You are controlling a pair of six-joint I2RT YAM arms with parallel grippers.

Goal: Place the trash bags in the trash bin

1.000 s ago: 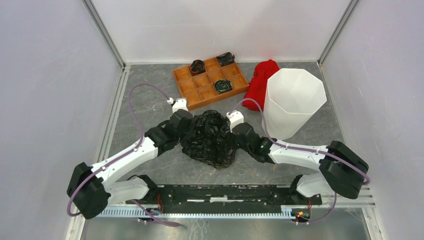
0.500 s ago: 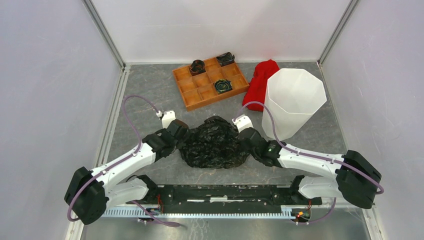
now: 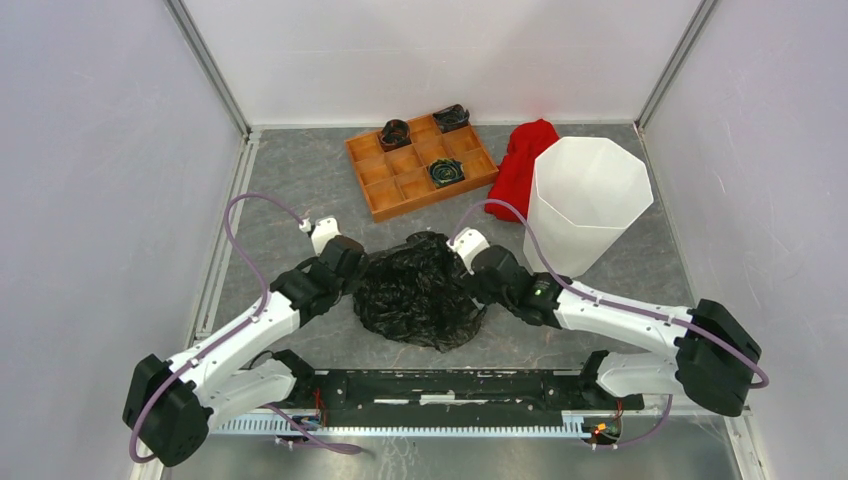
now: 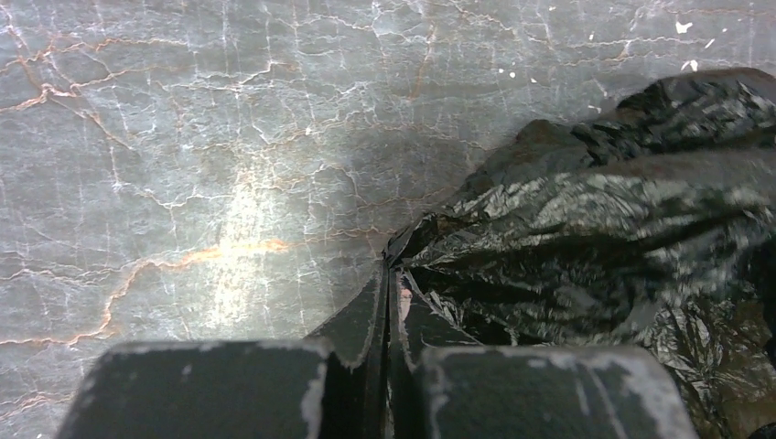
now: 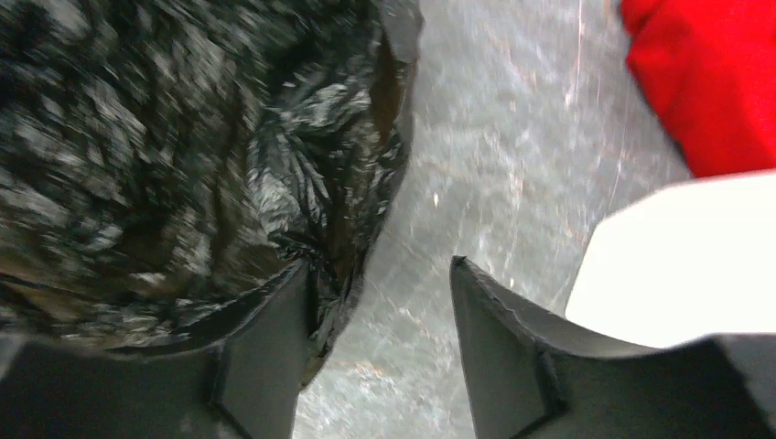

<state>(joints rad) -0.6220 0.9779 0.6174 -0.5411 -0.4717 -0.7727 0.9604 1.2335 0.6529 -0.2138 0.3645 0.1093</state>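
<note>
The black, crinkly trash bag (image 3: 418,295) lies crumpled on the grey table between my two arms. My left gripper (image 3: 356,274) is at its left edge; in the left wrist view the gripper (image 4: 389,273) is shut, pinching a corner of the bag (image 4: 595,215). At the bag's right edge is my right gripper (image 3: 470,288). In the right wrist view that gripper (image 5: 377,265) stands open, the bag (image 5: 165,137) brushing its left finger and bare table between the jaws. The white trash bin (image 3: 585,200) stands upright at the right, empty as far as I can see, its base (image 5: 677,261) just beyond the right finger.
An orange-brown compartment tray (image 3: 392,190) sits at the back with dark rolls in three cells. A red cloth (image 3: 520,165) lies behind the bin, touching it. Grey walls close the table on the left, right and back.
My right gripper has opened and let go of the bag. The left gripper has drawn leftward, still shut on the bag's corner, and the bag has settled lower on the table.
</note>
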